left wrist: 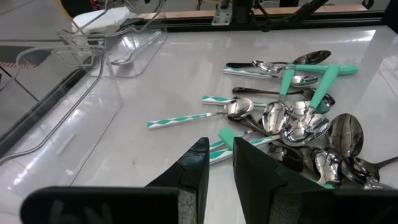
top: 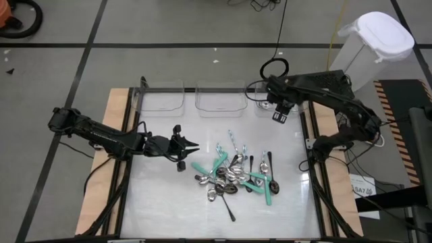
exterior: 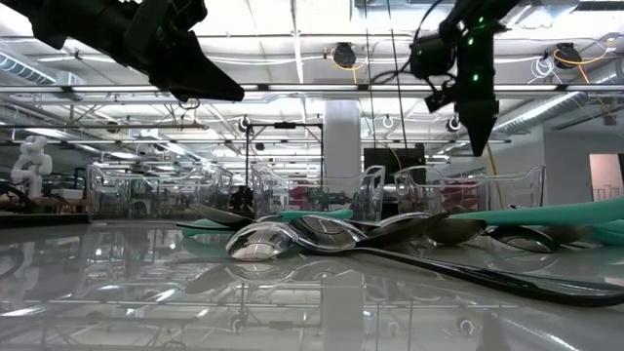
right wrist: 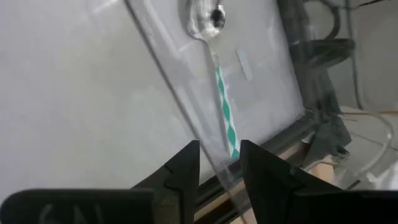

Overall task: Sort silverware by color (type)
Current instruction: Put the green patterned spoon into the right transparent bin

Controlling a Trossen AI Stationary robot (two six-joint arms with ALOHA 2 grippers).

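Glossy white table [top: 162, 202]: heaped spoons [top: 236, 177] at centre, three clear bins [top: 219, 98] along upper edge.

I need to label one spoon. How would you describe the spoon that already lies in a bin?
Three clear plastic bins line the table's far edge. Under the right gripper, the right-hand bin holds one shiny spoon with a teal-and-white patterned handle, alone, apart from the pile.

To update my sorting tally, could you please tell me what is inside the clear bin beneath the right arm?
One silver spoon with a teal-and-white patterned handle lies inside the clear plastic bin; its far corners are out of view.
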